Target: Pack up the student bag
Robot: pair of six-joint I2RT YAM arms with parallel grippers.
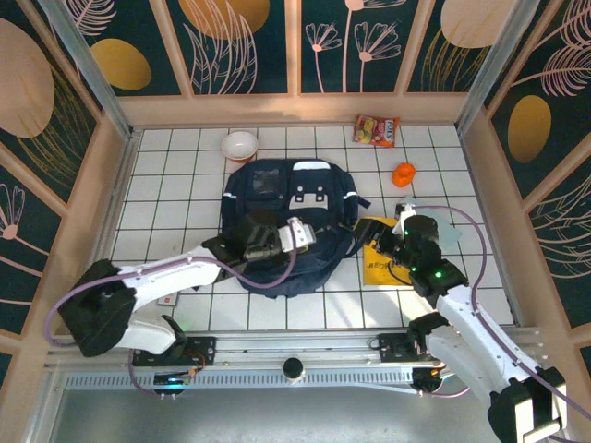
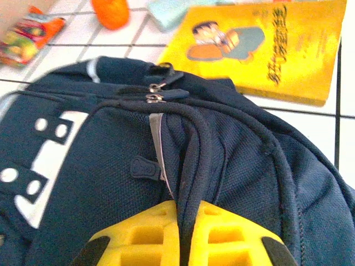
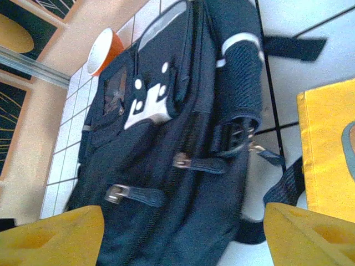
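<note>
The student bag (image 1: 286, 217), a navy backpack with a light grey buckle patch, lies flat in the middle of the tiled table. My left gripper (image 1: 300, 236) grips its near part. In the left wrist view the yellow fingers (image 2: 150, 235) are shut on a raised ridge of the bag's (image 2: 100, 166) navy fabric, below two zipper pulls (image 2: 158, 93). My right gripper (image 1: 383, 242) hovers at the bag's right edge. Its jaws stand open in the right wrist view, with the bag (image 3: 166, 138) and two zipper pulls (image 3: 191, 162) between the fingertips (image 3: 61, 233).
A yellow book (image 1: 377, 265) lies right of the bag, partly under the right arm, with a pale blue item (image 1: 450, 231) beside it. An orange fruit (image 1: 404, 173) and a snack packet (image 1: 376, 130) sit at the back right. A bowl (image 1: 240, 146) stands behind the bag.
</note>
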